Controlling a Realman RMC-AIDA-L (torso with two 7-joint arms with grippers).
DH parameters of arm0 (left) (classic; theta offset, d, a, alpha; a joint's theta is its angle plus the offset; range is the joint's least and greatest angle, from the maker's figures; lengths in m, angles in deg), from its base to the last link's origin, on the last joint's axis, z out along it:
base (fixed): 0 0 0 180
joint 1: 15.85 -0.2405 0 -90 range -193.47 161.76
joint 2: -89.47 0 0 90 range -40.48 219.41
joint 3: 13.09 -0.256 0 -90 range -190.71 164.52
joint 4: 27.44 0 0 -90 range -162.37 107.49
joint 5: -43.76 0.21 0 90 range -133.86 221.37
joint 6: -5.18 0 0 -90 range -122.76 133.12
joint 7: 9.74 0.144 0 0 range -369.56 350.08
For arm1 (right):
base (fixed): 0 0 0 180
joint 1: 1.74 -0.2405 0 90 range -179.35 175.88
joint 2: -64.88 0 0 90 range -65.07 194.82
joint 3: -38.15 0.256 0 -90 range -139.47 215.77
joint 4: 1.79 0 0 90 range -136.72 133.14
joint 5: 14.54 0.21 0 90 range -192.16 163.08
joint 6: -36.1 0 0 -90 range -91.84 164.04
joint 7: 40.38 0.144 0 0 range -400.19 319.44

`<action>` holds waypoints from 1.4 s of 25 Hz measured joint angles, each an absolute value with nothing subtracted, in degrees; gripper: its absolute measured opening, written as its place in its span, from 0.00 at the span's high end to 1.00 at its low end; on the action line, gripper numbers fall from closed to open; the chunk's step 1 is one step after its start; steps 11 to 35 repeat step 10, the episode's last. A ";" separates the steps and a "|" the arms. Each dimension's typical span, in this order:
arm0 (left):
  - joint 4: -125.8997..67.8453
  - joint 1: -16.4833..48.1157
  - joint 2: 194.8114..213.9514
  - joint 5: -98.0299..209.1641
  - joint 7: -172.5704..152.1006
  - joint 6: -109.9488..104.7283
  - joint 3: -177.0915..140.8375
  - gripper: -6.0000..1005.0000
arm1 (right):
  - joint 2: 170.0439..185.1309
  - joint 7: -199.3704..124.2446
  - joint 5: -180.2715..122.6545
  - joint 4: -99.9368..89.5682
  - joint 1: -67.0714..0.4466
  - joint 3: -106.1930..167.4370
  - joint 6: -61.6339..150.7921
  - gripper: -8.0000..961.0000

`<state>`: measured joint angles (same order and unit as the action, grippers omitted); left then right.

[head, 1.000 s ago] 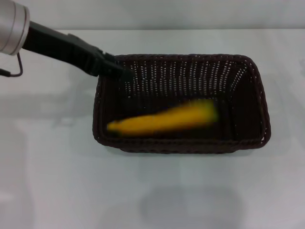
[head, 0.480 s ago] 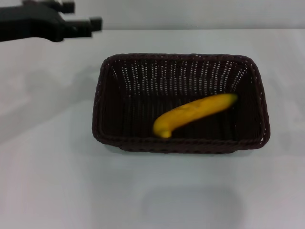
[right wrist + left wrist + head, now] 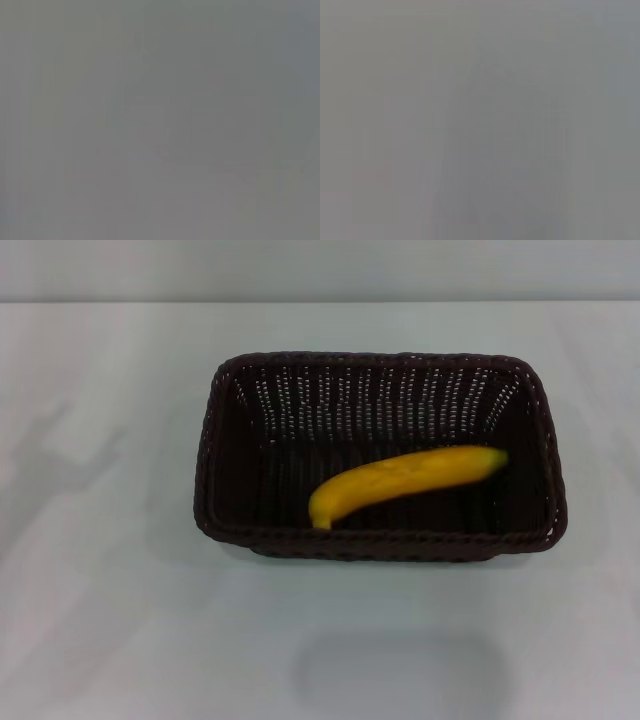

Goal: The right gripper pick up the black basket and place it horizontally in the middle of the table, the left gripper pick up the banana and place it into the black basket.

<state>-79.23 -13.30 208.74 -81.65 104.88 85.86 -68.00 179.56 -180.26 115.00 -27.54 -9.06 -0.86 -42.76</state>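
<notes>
Head view: black basket (image 3: 380,455) sits on the table (image 3: 110,620), roughly centre, long side running 9-to-3 o'clock. Braided rim is level, and all four sloped walls are visible from above. Light shows through the weave on the 12 o'clock wall.

Banana (image 3: 405,483) lies inside the basket on its floor, angled: one end up toward 2 o'clock near the right wall, the other down near 7 o'clock, close to the front wall. Can't tell whether it actually touches that front wall. It's fully within the rim.

Surface: plain white smooth tabletop. There are soft grey shadow patches at 9 o'clock of the basket and a faint rounded one at 6 o'clock, near the table's front edge. A darker shadow band hugs the basket's front base. At 12 o'clock the table's far edge meets a pale grey wall, and no other part of the room shows.

Grippers: neither left nor right is in view from the head camera. Both wrist views show only flat, featureless grey. So I can't tell if either pincer is spread or pressed together.
</notes>
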 joint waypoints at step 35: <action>-55.34 -14.04 208.71 -96.41 129.38 97.74 -67.90 0.12 | 179.60 -189.91 114.97 -14.77 -9.65 2.85 -51.65 0.09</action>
